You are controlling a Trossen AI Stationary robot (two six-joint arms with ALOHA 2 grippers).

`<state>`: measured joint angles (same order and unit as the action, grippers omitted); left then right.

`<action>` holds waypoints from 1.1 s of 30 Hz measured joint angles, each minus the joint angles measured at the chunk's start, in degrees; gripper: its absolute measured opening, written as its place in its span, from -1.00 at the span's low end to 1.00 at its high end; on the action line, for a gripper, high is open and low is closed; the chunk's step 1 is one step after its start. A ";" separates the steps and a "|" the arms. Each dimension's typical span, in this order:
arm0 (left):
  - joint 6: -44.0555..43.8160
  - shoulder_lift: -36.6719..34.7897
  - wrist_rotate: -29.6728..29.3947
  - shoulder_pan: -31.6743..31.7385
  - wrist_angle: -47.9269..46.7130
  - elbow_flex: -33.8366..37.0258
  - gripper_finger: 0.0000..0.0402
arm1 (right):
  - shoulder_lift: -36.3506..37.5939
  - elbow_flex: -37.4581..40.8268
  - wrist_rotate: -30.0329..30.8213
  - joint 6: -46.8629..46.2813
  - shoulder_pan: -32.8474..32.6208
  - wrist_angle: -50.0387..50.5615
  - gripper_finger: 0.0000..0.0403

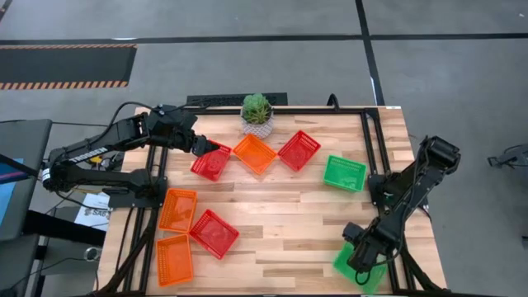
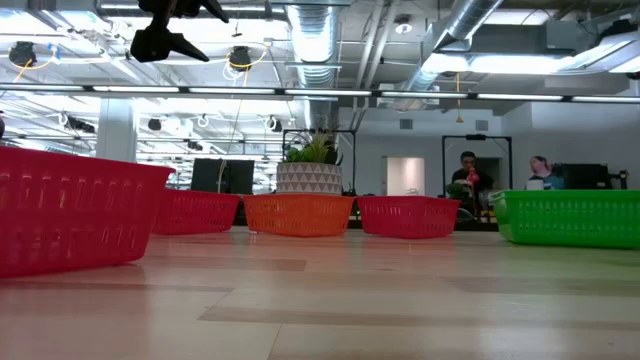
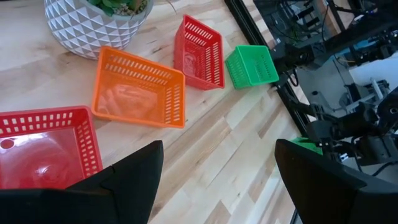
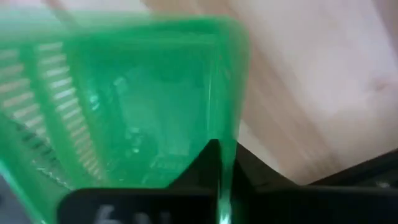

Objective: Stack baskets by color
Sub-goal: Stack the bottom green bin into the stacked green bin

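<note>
Green basket (image 1: 360,266) at worktop's (image 1: 289,223) near right corner, wall pinched by right claw (image 4: 219,163), fingers clenched on its rim. Second green basket (image 1: 344,172) lies well apart, toward far right; likely destination. Judgement: lift straight up, keep basket level, lower squarely into its twin. Left claw (image 3: 217,180) hangs released over red basket (image 1: 210,162) at far left, orange basket (image 1: 254,154) and plant pot (image 1: 257,115) beside. Risk: thin wall slipping from grip.
</note>
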<state>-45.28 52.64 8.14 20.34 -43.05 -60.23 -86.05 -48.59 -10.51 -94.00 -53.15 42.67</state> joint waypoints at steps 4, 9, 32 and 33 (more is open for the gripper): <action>0.04 0.00 0.00 0.00 -0.01 0.00 0.48 | 1.08 -1.63 0.53 2.45 2.05 0.75 -0.91; 0.52 0.00 0.00 0.00 -0.02 0.00 0.48 | 5.58 -5.52 6.63 10.33 8.52 3.35 -0.94; 1.14 -0.02 -1.36 0.02 -0.02 0.00 0.48 | 18.95 -18.44 22.52 87.38 74.77 42.39 -0.93; 1.14 0.00 -1.36 0.02 -0.02 0.00 0.48 | 18.26 -18.44 22.50 90.54 75.82 42.56 -0.94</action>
<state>-44.14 52.64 6.78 20.36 -43.07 -60.23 -67.79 -67.02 11.99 -3.46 22.68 85.23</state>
